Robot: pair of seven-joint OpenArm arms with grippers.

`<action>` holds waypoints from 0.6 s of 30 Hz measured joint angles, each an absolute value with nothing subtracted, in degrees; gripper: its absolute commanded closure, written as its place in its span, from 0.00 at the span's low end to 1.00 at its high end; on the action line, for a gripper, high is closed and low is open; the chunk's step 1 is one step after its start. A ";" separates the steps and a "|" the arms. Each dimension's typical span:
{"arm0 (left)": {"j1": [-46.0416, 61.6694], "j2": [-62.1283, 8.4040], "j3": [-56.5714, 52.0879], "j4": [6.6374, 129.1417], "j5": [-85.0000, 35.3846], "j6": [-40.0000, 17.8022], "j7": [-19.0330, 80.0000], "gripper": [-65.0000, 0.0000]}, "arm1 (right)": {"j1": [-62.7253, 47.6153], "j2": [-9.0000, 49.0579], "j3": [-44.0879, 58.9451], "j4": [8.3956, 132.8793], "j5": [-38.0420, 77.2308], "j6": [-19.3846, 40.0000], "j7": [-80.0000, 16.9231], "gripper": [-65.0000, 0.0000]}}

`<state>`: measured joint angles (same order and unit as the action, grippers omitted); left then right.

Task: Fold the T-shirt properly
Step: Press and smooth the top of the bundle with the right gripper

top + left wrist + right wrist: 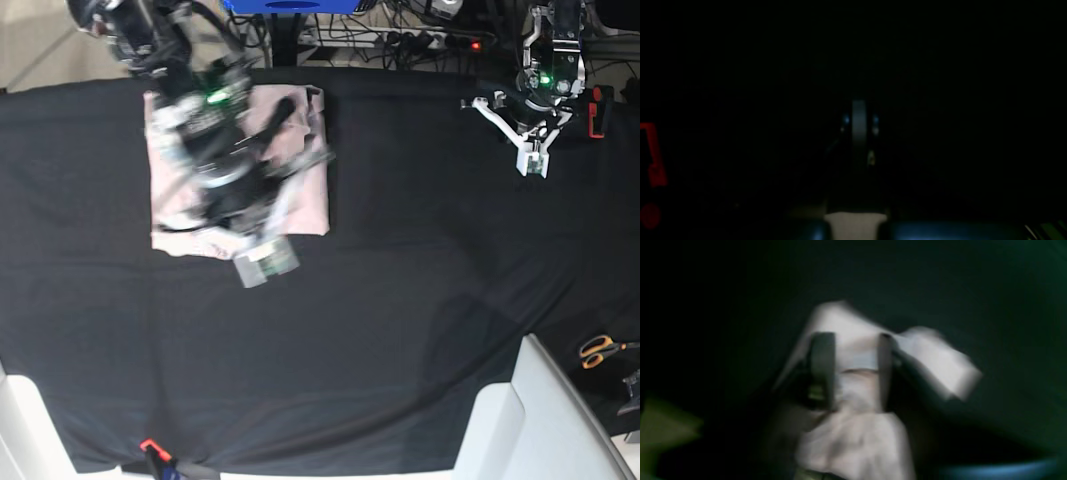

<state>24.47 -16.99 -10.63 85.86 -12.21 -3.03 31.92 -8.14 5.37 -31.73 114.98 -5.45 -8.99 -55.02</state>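
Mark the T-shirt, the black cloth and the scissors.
T-shirt (312, 205): base view, bare lower right corner of the folded pink fabric.
black cloth (400, 300): base view, open middle of the table covering.
scissors (600, 350): base view, orange handles at right edge.

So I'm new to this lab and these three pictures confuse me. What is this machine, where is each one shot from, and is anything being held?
It is a robot with two arms over a table draped in black cloth. The overhead picture shows both arms. The other two come from cameras on the wrists. The right gripper is over the pale pink T-shirt, already a folded bundle, and appears to be closing on a fold of it, though that picture is blurred. The left gripper hangs shut and empty over bare cloth, so its own picture is almost black. Scissors lie near the table's edge.
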 measured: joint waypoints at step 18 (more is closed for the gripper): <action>24.47 -17.02 -10.22 85.84 -12.12 -3.03 31.97 1.00 | -10.79 2.04 -16.43 91.42 0.64 -8.54 -48.12 1.00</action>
<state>24.47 -17.02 -10.22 85.84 -12.12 -3.03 31.97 -10.79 2.04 -16.43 91.42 0.64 -8.54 -48.12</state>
